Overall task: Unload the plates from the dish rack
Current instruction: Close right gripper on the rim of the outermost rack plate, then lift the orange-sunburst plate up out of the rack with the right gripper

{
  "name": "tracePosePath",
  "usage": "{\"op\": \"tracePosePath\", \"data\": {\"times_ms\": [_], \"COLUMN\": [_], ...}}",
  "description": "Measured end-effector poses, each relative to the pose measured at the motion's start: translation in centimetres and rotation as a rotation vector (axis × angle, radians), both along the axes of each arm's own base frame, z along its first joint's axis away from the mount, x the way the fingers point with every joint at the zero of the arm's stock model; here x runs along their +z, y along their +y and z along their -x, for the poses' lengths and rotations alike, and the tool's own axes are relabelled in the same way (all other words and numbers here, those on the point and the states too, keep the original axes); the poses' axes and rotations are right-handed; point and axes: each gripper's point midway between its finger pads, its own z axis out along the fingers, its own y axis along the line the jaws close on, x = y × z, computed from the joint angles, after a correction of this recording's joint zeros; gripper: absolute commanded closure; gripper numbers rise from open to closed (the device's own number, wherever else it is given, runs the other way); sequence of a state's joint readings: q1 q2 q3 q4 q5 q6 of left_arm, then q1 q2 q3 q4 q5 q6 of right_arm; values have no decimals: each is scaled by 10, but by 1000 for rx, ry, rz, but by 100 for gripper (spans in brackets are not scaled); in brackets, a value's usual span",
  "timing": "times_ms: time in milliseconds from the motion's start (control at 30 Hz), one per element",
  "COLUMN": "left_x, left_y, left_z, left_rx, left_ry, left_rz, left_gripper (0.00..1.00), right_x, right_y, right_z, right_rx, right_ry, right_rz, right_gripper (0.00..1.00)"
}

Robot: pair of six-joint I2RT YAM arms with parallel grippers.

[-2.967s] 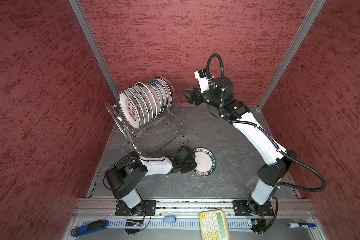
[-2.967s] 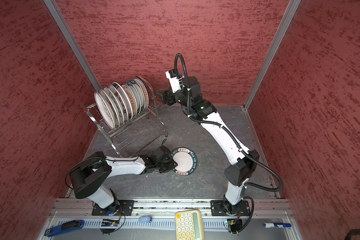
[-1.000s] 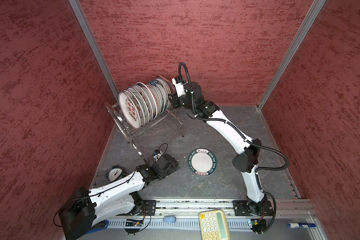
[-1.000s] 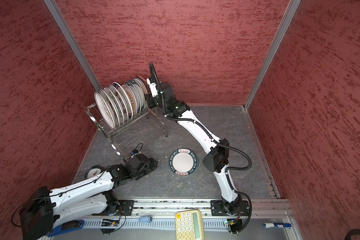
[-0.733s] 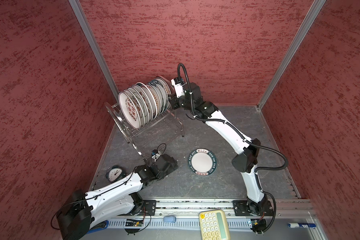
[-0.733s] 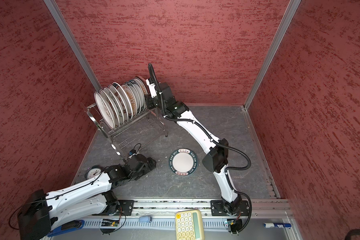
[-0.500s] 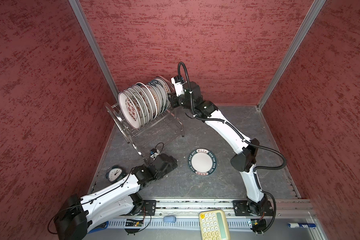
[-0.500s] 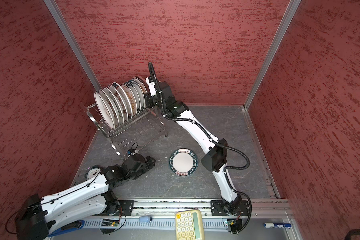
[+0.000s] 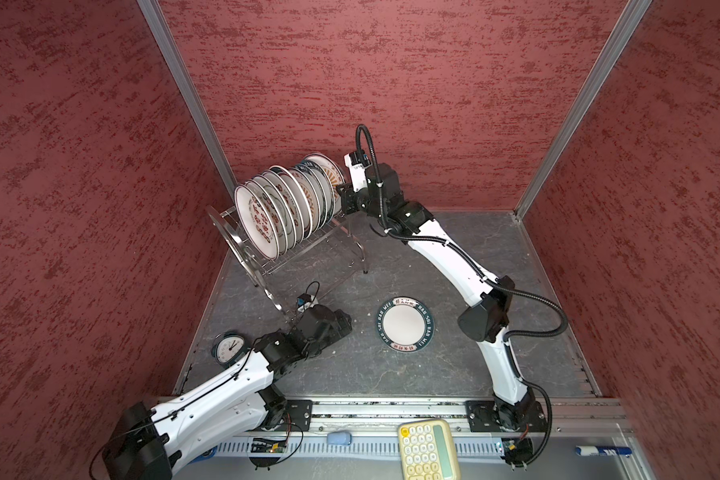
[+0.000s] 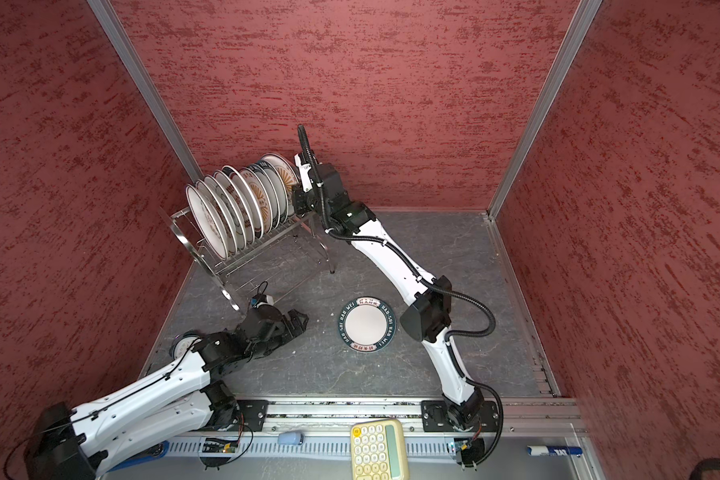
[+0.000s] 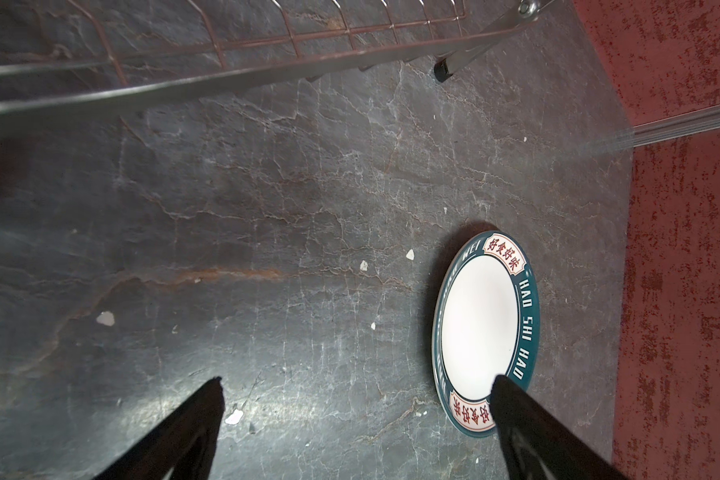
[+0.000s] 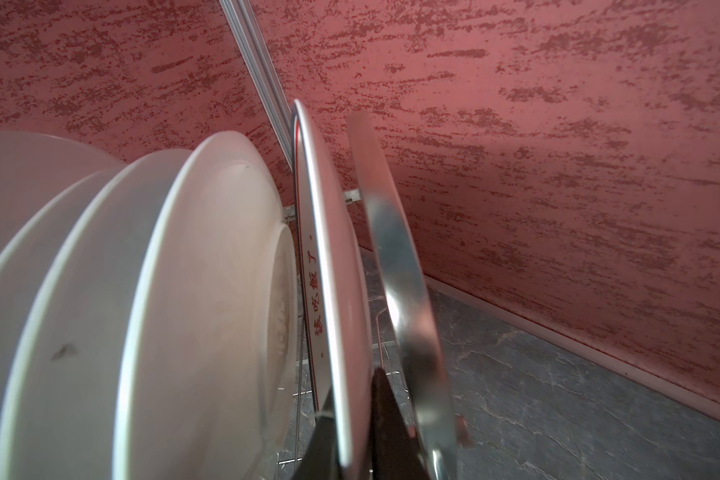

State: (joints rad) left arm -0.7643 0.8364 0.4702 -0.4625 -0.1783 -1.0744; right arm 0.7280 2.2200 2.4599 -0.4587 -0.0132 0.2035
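Closure came this past second: my right end effector (image 12: pixel 352 409) now pinches the end plate (image 12: pixel 333 291), upright in the dish rack (image 9: pixel 262 266), so lifting should follow. My left end effector (image 11: pixel 356 380), drawn back, gapes empty near the unloaded plate (image 9: pixel 406 324).

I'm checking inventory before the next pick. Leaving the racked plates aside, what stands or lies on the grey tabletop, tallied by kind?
Dish rack: 1
Plate, lying flat: 1
Alarm clock: 1
Total: 3
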Motion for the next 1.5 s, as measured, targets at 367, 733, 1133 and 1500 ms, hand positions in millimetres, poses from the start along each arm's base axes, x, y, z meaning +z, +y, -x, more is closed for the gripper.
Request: {"op": "tracePosePath", "data": {"times_ms": [367,733,1133,1500], "left_x": [2,-5,-5,-3], "left_y": [4,6,9,20], "left_z": [-1,-2,-4,-1], "left_rx": [5,11,16,20], "left_ry": [-7,14,11,-5], "left_rz": [-5,-25,-29,-79], "left_gripper": [1,1,1,0], "right_x": [5,8,19,23], "right_y": [-3,-2,-8,-21], "right_z": [-3,-1,-7,-9], "right_rx": [-75,-129,-224,-357], "right_ry": [-57,-85,-66,-107], "right_rz": [38,56,-62,-56], "right_gripper": [100,100,100,100]}}
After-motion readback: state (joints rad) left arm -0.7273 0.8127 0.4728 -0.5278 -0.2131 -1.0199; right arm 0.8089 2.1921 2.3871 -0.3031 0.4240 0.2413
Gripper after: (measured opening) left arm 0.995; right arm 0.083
